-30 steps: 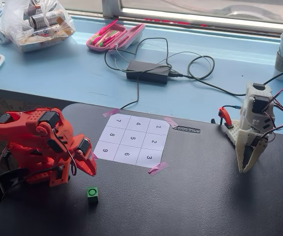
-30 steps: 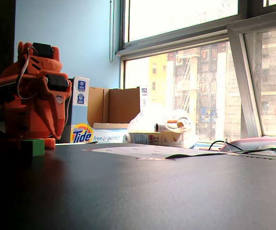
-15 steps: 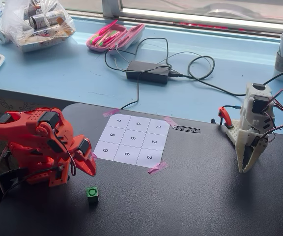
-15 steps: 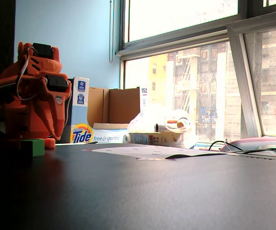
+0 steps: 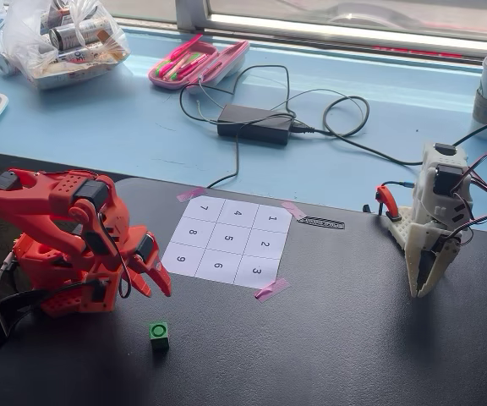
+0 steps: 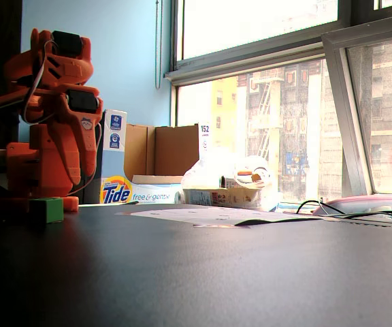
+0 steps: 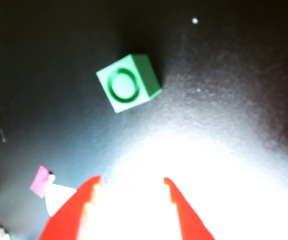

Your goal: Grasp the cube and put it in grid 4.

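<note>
The cube [image 5: 159, 335] is small and bright green, with a dark ring on its top face. It sits on the black table, clear of the numbered paper sheet. Grid 4 [image 5: 238, 214] is the middle cell of the sheet's far row, and it is bare. My orange gripper [image 5: 154, 286] hangs open just above and behind the cube, holding nothing. In the wrist view the cube [image 7: 129, 82] lies ahead of the spread red fingers [image 7: 76, 212], with my gripper [image 7: 131, 179] well short of it. The low fixed view shows the cube [image 6: 46, 210] in front of the orange arm [image 6: 53, 129].
A white idle arm [image 5: 434, 228] stands at the table's right edge. Pink tape scraps [image 5: 271, 289] hold the sheet's corners. Beyond the table lie a power adapter with cables [image 5: 254, 124], a pink case [image 5: 197, 61] and a plastic bag [image 5: 62, 38].
The orange arm has risen from its folded pose and its jaws have spread apart. The cube has not moved.
</note>
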